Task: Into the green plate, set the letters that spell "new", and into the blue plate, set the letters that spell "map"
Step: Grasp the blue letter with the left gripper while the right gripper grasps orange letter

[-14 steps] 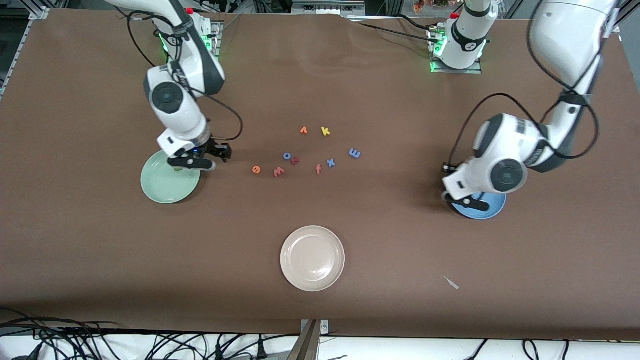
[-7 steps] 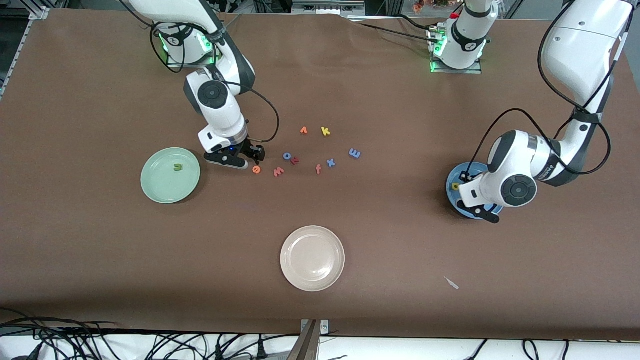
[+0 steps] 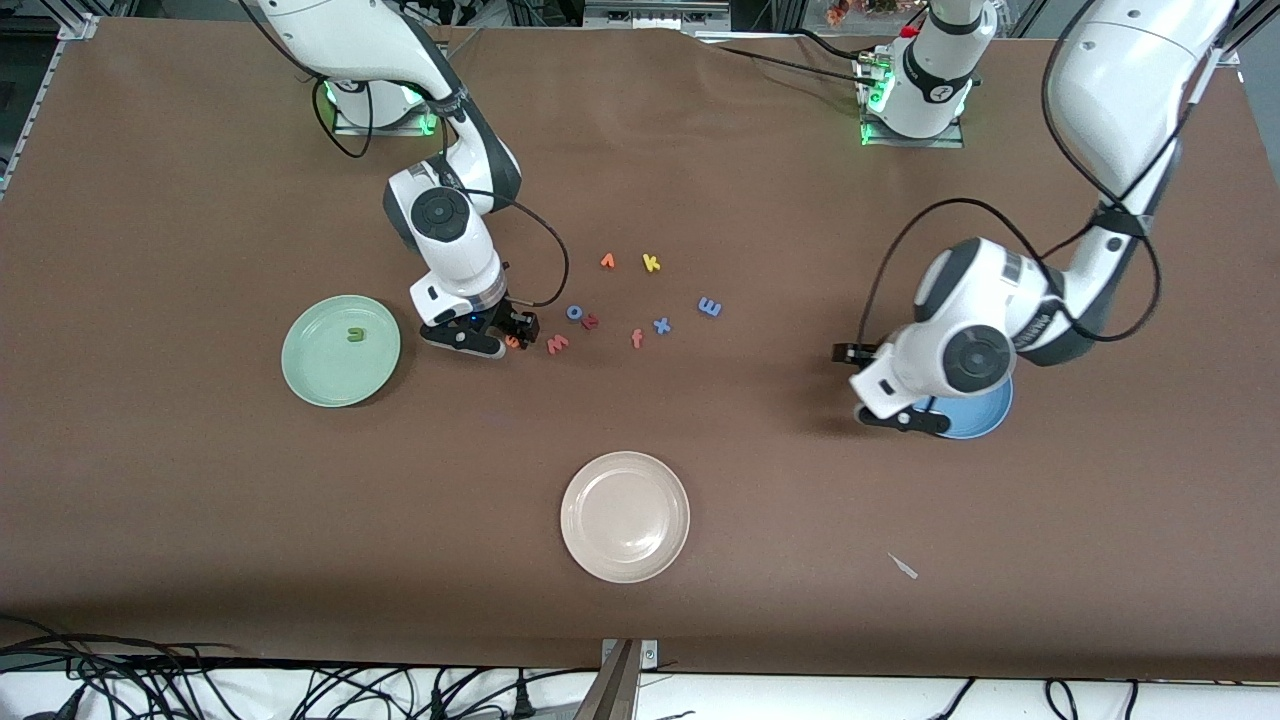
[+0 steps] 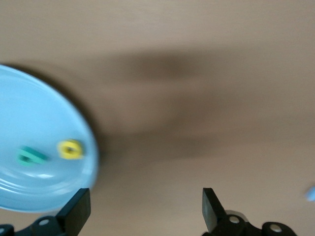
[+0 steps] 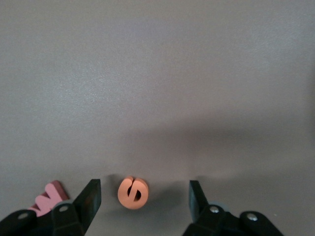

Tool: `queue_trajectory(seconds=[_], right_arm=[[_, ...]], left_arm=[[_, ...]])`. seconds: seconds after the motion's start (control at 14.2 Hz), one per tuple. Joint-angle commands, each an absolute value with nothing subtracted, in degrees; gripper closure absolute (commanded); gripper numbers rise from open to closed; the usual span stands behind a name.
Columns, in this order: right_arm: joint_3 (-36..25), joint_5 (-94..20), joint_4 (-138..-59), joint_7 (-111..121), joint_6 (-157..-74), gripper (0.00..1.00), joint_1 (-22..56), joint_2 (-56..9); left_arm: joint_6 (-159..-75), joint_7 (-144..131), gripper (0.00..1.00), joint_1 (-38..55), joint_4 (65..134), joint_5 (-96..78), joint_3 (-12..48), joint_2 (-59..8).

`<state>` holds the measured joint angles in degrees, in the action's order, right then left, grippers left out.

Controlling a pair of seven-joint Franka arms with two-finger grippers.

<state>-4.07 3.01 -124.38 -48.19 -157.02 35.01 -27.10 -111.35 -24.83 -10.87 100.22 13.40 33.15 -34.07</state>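
front view: the right gripper (image 3: 497, 341) hangs low over the orange "e" (image 3: 513, 341), which lies between the green plate (image 3: 341, 351) and the red-pink "w" (image 3: 557, 344). the left gripper (image 3: 893, 412) is at the blue plate (image 3: 975, 415).

left wrist view: its fingers (image 4: 78, 211) are spread, empty; the yellow looped letter (image 4: 70, 149) lies in that plate.

right wrist view: fingers (image 5: 91, 196) apart, the "e" between them.

Cream plate (image 3: 625, 516); stray letters (image 3: 651, 263).

Letter "n" (image 3: 355, 335) in the green plate (image 3: 312, 375) — "e" (image 5: 133, 192) beside "w" (image 5: 48, 198).
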Motion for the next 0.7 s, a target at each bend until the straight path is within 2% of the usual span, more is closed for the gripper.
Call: queue_trajectory(seconds=[0.0, 0.21, 0.35, 0.63], right_arm=[[-4.3, 3.4, -123.4, -50.3, -158.7, 0.24, 35.9, -28.8], [-4.3, 3.5, -123.5, -50.3, -158.7, 0.42, 35.9, -29.0], [-4.3, 3.4, -123.4, -50.3, -159.1, 0.5, 36.0, -29.4], [-4.3, 3.6, -123.4, -50.2, -159.3, 0.81, 35.9, -29.5]], left_arm=[[-119.0, -36.8, 0.0, -11.3, 106.2, 12.7, 37.2, -33.0], [-129.8, -47.2, 0.0, -8.3, 113.2, 17.2, 39.5, -33.0], [-131.9, -54.2, 0.0, -4.1, 114.2, 20.7, 39.5, -33.5], [-134.6, -62.6, 0.0, 2.7, 114.4, 24.8, 39.3, -35.3]])
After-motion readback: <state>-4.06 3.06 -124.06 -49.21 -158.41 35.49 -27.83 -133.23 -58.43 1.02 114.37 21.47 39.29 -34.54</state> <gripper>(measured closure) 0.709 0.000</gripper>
